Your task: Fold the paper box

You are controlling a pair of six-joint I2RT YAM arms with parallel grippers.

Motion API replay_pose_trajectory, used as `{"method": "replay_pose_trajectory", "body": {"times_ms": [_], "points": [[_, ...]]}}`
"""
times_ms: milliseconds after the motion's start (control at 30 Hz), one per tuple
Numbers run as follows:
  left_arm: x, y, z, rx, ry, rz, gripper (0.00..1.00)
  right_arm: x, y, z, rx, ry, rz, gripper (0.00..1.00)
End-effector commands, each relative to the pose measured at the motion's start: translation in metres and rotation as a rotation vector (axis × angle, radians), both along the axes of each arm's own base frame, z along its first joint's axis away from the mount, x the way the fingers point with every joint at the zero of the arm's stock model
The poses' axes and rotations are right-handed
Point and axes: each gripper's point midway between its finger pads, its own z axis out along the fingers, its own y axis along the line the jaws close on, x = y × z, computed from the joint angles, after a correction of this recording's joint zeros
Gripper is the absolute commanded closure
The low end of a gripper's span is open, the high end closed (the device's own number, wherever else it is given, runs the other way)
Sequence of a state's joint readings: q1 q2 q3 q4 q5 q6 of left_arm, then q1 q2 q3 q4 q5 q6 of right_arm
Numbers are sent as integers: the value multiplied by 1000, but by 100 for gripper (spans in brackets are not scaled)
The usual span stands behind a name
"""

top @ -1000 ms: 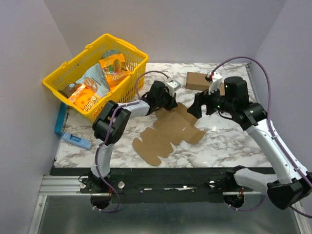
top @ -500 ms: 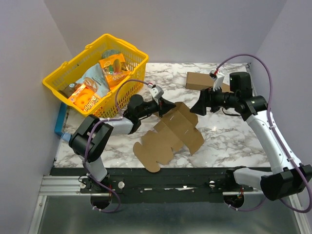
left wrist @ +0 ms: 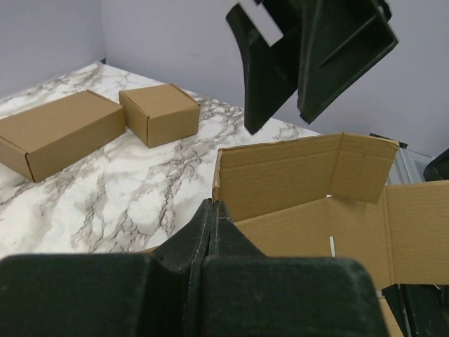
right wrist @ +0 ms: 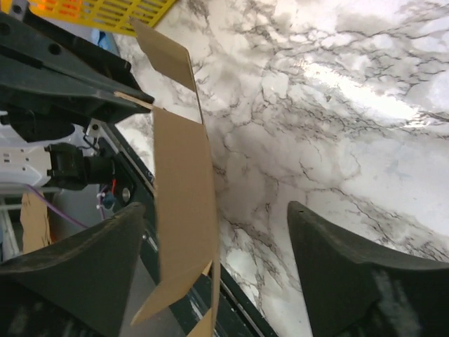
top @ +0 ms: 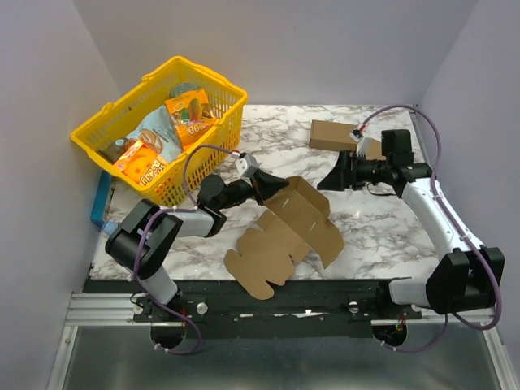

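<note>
The paper box (top: 284, 231) is a brown die-cut sheet held up at a slant over the middle of the marble table, with its far panel and side flaps raised. My left gripper (top: 272, 185) is shut on the raised far-left edge; in the left wrist view the fingers (left wrist: 200, 232) pinch the cardboard (left wrist: 295, 182). My right gripper (top: 327, 179) is open at the box's far right. In the right wrist view my right gripper (right wrist: 217, 270) has a raised flap (right wrist: 184, 196) standing between the jaws, near the left finger (right wrist: 70, 281), and I cannot tell whether it touches.
A yellow basket (top: 96, 145) of snack packs stands at the far left, with a blue item (top: 101, 199) beside it. A long cardboard cuboid (top: 333, 134) lies at the back right; it (left wrist: 59, 130) and a squarish one (left wrist: 160, 112) show in the left wrist view.
My left arm has swung up and to the left, keeping hold of the box edge. The box has tilted up and its far panel has risen. My right gripper stays open at the far-right flap.
</note>
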State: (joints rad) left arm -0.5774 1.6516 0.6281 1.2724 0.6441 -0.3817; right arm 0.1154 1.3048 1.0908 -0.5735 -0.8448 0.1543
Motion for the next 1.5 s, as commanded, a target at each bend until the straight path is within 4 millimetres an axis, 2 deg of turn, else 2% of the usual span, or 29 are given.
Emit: {"method": "replay_pose_trajectory", "body": {"times_ms": [0,200,333,467,700,800,833,900,933,1000,1033,1067,1100,1133,1167,1200,1233,1267,1300,1333,1400,1433,1467], "points": [[-4,4,21,-45,-67,5,100,-6,11,-1,87,16,60,17],[0,3,15,-25,-49,16,100,-10,6,19,64,-155,31,20],[1,3,13,-17,-45,18,100,-8,6,14,-27,-240,21,25],[2,0,12,-13,-39,13,100,-11,17,6,-118,-298,45,33],[2,-3,6,-4,-20,4,100,-1,19,-3,-288,-412,17,43],[2,-5,5,0,-11,-3,100,0,23,-10,-348,-437,21,52],[3,-6,3,2,-5,-4,100,4,20,-13,-387,-452,5,62],[7,-7,2,2,15,9,100,1,29,-15,-418,-482,28,76],[9,-7,-1,9,42,16,98,5,25,-18,-465,-506,7,86],[14,-7,-1,6,91,31,80,4,33,-18,-509,-550,18,93],[17,-7,-7,20,134,53,54,11,26,-18,-578,-583,-14,96],[20,-6,-3,12,160,74,44,10,31,-16,-607,-612,-6,98],[23,-4,-4,14,180,91,39,11,31,-18,-643,-631,-10,99],[26,-1,-12,34,225,123,31,17,24,-21,-725,-655,-29,99],[27,2,-5,30,232,143,30,16,30,-22,-753,-683,-14,99],[29,4,-6,30,271,167,29,17,30,-23,-790,-699,-14,99],[32,9,-18,66,345,211,26,22,24,-29,-878,-717,-23,99],[41,15,-12,60,367,276,26,20,33,-30,-897,-748,-9,99],[44,19,-16,58,435,318,26,22,32,-34,-934,-758,-12,99],[43,25,-32,98,524,359,26,25,29,-35,-981,-769,-33,99],[45,32,-34,90,590,414,25,27,36,-42,-1026,-788,-30,99],[41,34,-41,94,650,427,25,28,33,-44,-1067,-796,-55,99],[38,37,-41,77,680,444,25,29,40,-49,-1080,-807,-50,99]]}}
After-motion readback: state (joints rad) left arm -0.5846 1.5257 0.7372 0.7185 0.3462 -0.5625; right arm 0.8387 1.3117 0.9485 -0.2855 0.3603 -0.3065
